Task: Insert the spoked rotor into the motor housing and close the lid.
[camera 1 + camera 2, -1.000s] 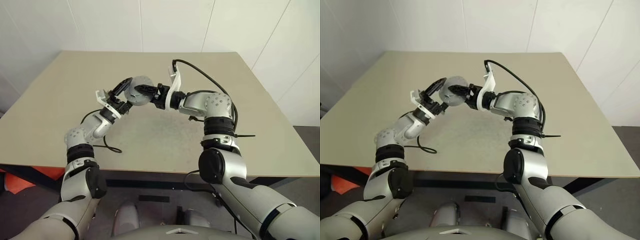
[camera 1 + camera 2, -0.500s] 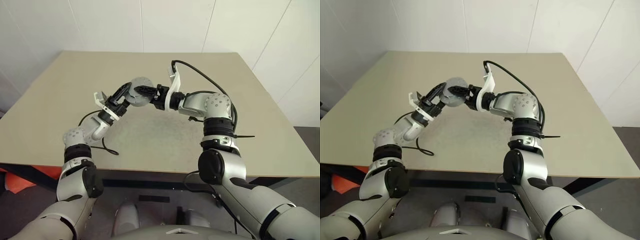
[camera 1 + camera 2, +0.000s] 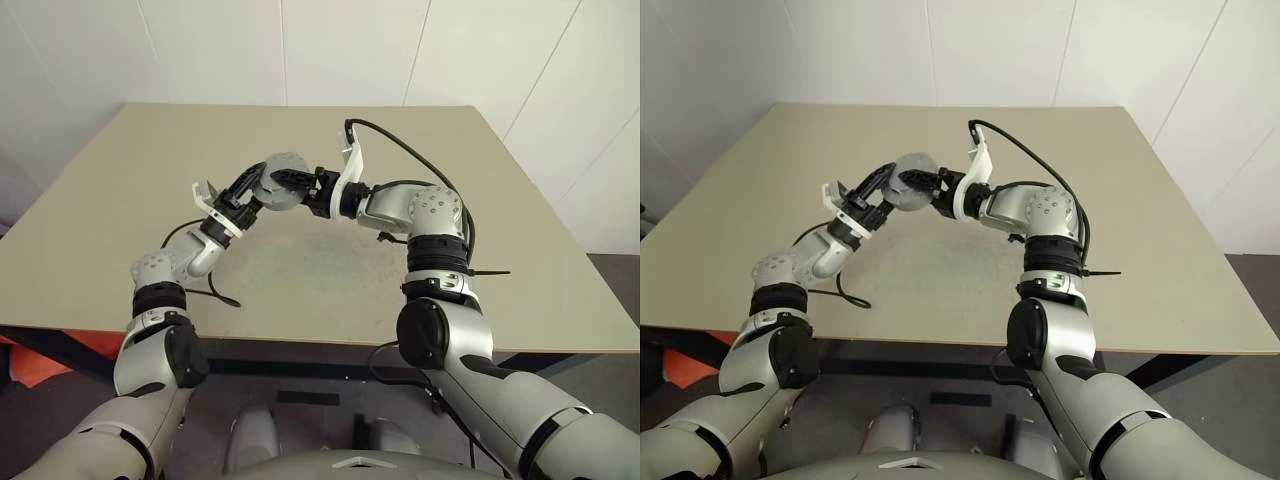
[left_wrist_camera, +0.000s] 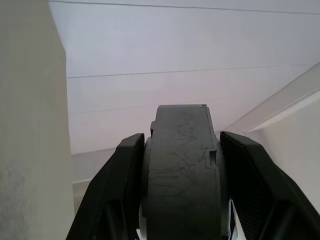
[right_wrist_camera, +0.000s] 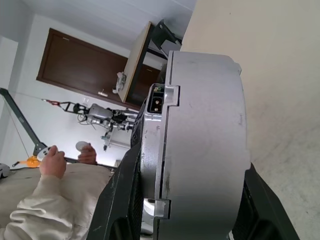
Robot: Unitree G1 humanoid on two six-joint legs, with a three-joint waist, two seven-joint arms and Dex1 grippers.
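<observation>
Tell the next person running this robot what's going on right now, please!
Left pincer: shut on the motor housing, fingers on either side of its rim.
Right pincer: shut on the same housing from the opposite side.
The housing is held up in the air between both pincers, above the table.
Done: the housing is picked up. Whether the rotor is inside and the lid fully on cannot be told from these pictures.
Left: check that, then finish closing it.

Both arms are raised over the table, bent inward so the wrists meet; left gripper (image 3: 262, 185) and right gripper (image 3: 287, 181) each clamp the housing (image 3: 281, 183) between them
</observation>
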